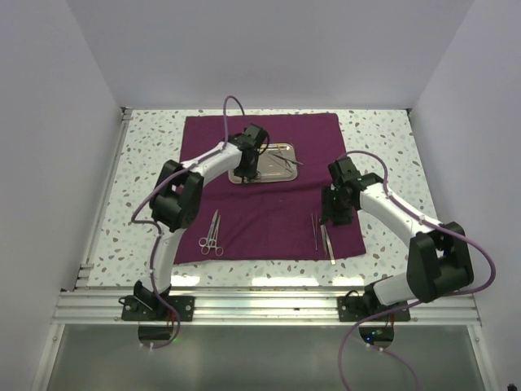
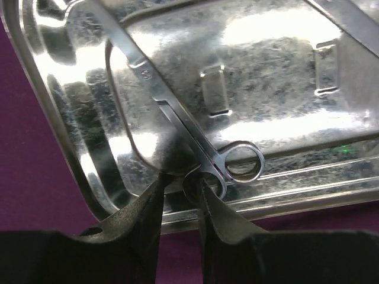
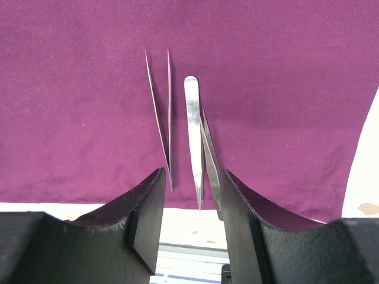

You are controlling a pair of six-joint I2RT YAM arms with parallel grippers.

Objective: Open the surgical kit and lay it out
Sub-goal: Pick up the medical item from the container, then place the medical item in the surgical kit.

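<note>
The maroon cloth (image 1: 269, 212) lies spread flat on the table. The steel tray (image 1: 277, 173) sits on its far half. My left gripper (image 1: 247, 169) is down at the tray's near-left rim (image 2: 89, 177). It is slightly open, with its fingertips (image 2: 155, 188) at the lower ring of the ring-handled scissors (image 2: 177, 112) lying in the tray. My right gripper (image 3: 189, 183) is open and empty, just above three tweezers, one seen edge-on and two overlapping. All three tweezers (image 1: 319, 235) lie on the cloth's near-right part.
Two ring-handled instruments (image 1: 212, 233) lie on the cloth's near-left part. Another thin instrument (image 1: 286, 158) rests in the tray, its tip past the right rim. The cloth's near edge (image 3: 71, 201) and speckled tabletop (image 1: 383, 138) surround this; white walls enclose the table.
</note>
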